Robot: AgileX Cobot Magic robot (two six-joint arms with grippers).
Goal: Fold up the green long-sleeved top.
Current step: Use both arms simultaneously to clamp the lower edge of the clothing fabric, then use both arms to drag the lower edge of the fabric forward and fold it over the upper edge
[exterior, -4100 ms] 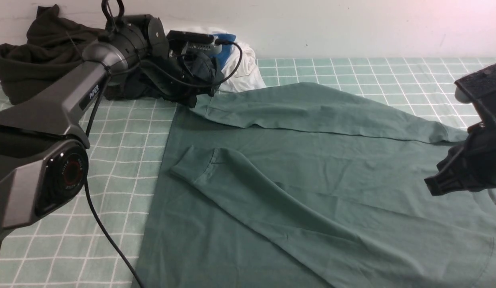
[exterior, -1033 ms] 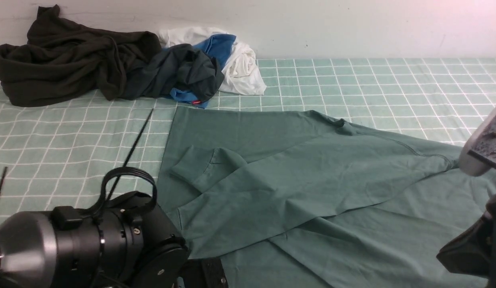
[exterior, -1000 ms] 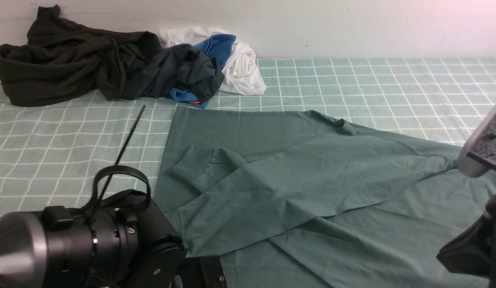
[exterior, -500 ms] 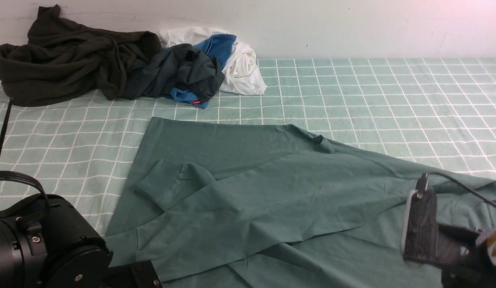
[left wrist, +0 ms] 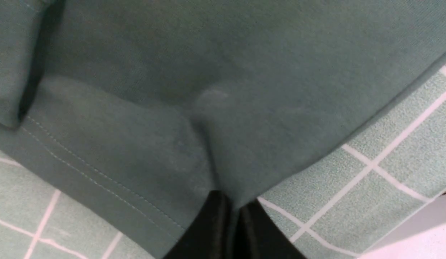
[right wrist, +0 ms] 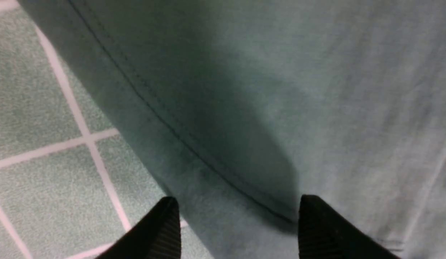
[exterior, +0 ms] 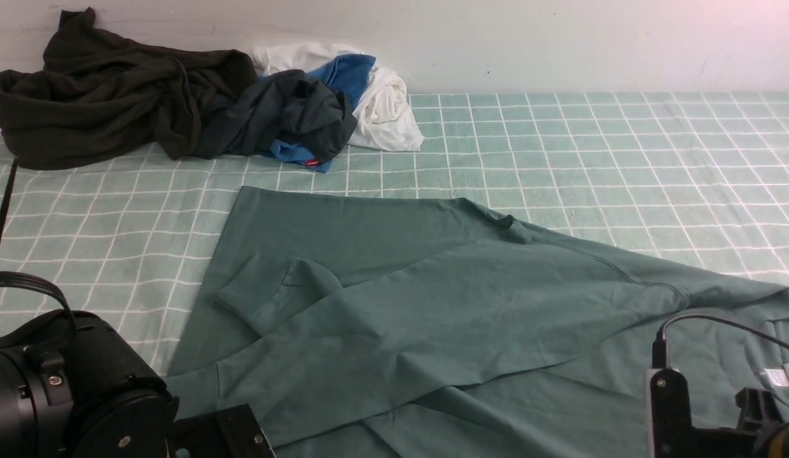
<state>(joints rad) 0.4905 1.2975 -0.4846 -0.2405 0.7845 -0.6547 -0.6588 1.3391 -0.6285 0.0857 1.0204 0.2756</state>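
The green long-sleeved top (exterior: pixel 432 305) lies partly folded on the checked cloth, one sleeve laid across its body and a ribbed cuff (exterior: pixel 254 299) pointing left. In the left wrist view my left gripper (left wrist: pixel 232 201) is shut on the green long-sleeved top (left wrist: pixel 172 108), pinching a ridge of cloth close to the stitched hem. My right gripper (right wrist: pixel 237 208) stands open just over the top's seamed edge (right wrist: pixel 280 90), nothing between its fingers. In the front view only the arms' bodies show, the left (exterior: pixel 70 388) and the right (exterior: pixel 687 413), both at the near edge.
A dark olive-black garment (exterior: pixel 102 102), a dark grey one (exterior: pixel 286 114) and white and blue clothes (exterior: pixel 382 108) are heaped at the back left against the wall. The checked green cloth (exterior: pixel 592 140) covers the table. A white label (exterior: pixel 776 376) shows at the top's right end.
The top has been dragged nearer and to the left. My right gripper has opened, and that arm has sunk to the near edge. The left gripper has opened and shut again.
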